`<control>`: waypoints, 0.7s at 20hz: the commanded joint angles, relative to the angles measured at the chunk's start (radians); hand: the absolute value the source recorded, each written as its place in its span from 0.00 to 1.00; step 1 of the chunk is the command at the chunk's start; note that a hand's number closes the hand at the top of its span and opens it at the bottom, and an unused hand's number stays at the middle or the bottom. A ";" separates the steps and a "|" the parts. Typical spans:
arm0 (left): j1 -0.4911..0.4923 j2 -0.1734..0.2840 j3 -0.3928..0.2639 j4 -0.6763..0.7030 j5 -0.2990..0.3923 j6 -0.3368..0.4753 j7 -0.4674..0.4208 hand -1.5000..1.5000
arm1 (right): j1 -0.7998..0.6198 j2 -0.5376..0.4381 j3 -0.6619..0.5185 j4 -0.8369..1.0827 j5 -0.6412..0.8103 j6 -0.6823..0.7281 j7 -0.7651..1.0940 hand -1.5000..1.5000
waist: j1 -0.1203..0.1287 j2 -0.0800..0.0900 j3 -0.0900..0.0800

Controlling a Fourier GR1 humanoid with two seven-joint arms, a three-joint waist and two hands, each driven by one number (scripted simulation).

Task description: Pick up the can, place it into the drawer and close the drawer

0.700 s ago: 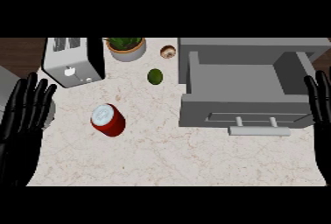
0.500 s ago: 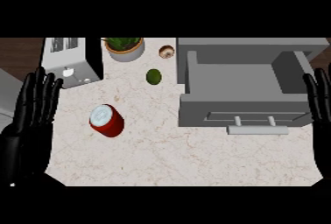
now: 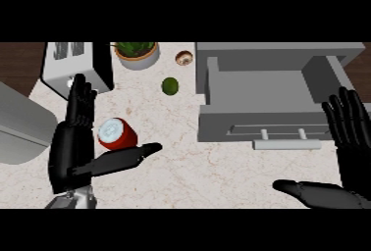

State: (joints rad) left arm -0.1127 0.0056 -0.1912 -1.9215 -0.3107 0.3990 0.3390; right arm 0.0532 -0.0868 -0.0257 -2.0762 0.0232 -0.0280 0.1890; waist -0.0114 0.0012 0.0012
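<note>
Nearing can (image 3: 117, 134), left hand (image 3: 72, 147) now

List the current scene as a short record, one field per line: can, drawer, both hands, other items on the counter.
can: red can standing upright on the counter, not yet picked up
drawer: grey drawer open, nothing visible inside
left hand: left hand open, beside the can, thumb below it
right hand: right hand open, at the right edge, holding nothing
other items: toaster, potted plant, green fruit
</note>
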 commanded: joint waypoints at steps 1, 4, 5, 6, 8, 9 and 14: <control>-0.061 -0.005 -0.129 0.028 -0.090 0.146 0.169 0.00 | 0.105 0.022 0.025 -0.058 0.011 -0.001 0.014 0.00 | 0.000 -0.003 0.000; -0.036 -0.005 -0.044 -0.036 -0.114 0.058 0.199 0.00 | 0.067 -0.025 -0.078 0.006 -0.065 0.049 -0.016 0.00 | 0.010 -0.002 -0.001; -0.034 -0.005 -0.172 -0.106 -0.197 0.142 0.298 0.00 | 0.149 -0.005 -0.024 -0.057 -0.027 0.047 -0.021 0.00 | 0.007 -0.004 0.000; -0.048 -0.006 -0.076 -0.104 -0.150 0.072 0.283 0.00 | 0.162 0.020 0.000 -0.069 -0.014 0.039 -0.021 0.00 | 0.008 -0.003 -0.001; -0.006 -0.006 -0.141 0.004 -0.120 0.191 0.155 0.00 | 0.165 0.008 -0.037 -0.082 -0.050 0.055 -0.003 0.00 | 0.007 -0.002 -0.001; -0.071 -0.006 -0.101 -0.113 -0.186 0.140 0.331 0.00 | 0.136 -0.007 -0.053 -0.041 -0.054 0.068 -0.023 0.00 | 0.010 -0.003 -0.001; -0.078 -0.006 -0.035 -0.024 -0.127 0.146 0.264 0.00 | 0.120 0.007 -0.078 0.014 -0.042 0.066 -0.054 0.00 | 0.009 -0.002 -0.001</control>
State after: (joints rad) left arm -0.1763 0.0004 -0.2705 -1.9496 -0.4387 0.5506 0.5839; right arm 0.1708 -0.0836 -0.0869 -2.0836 -0.0214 0.0328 0.1485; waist -0.0032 -0.0007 0.0002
